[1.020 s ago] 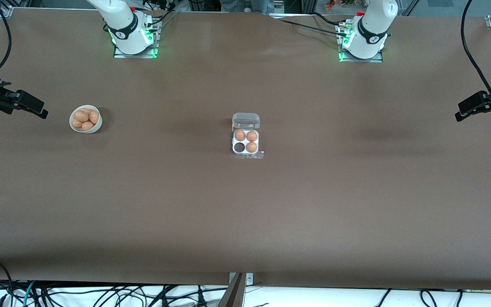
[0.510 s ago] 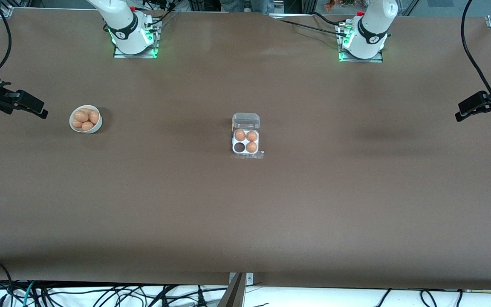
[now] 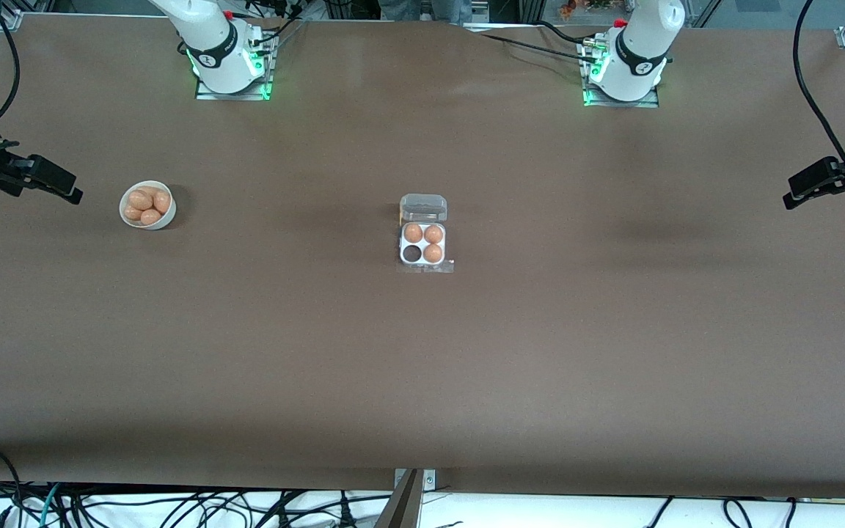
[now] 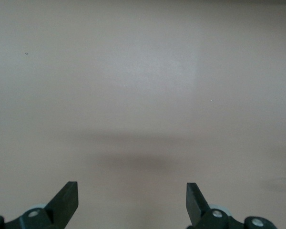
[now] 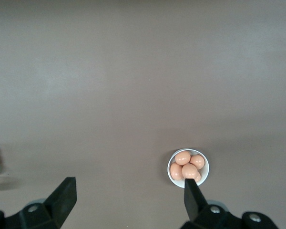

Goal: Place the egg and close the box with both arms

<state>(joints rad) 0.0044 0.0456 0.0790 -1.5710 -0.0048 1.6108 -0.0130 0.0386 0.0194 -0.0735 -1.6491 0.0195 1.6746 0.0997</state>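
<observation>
The box (image 3: 423, 251) is a white four-cell tray at the table's middle, with its clear lid (image 3: 423, 208) open. It holds three brown eggs (image 3: 433, 254), and one cell (image 3: 412, 254) is empty. A round white bowl (image 3: 147, 205) with several brown eggs stands toward the right arm's end; it also shows in the right wrist view (image 5: 189, 168). My right gripper (image 3: 63, 188) hangs open and empty in the air beside the bowl, its fingers wide apart (image 5: 128, 193). My left gripper (image 3: 796, 192) hangs open and empty over bare table at the left arm's end (image 4: 132, 195).
The two arm bases (image 3: 230, 70) (image 3: 622, 73) glow green at the table's edge farthest from the front camera. Cables lie below the table's near edge (image 3: 173, 506). A metal bracket (image 3: 411, 484) sits at the middle of the near edge.
</observation>
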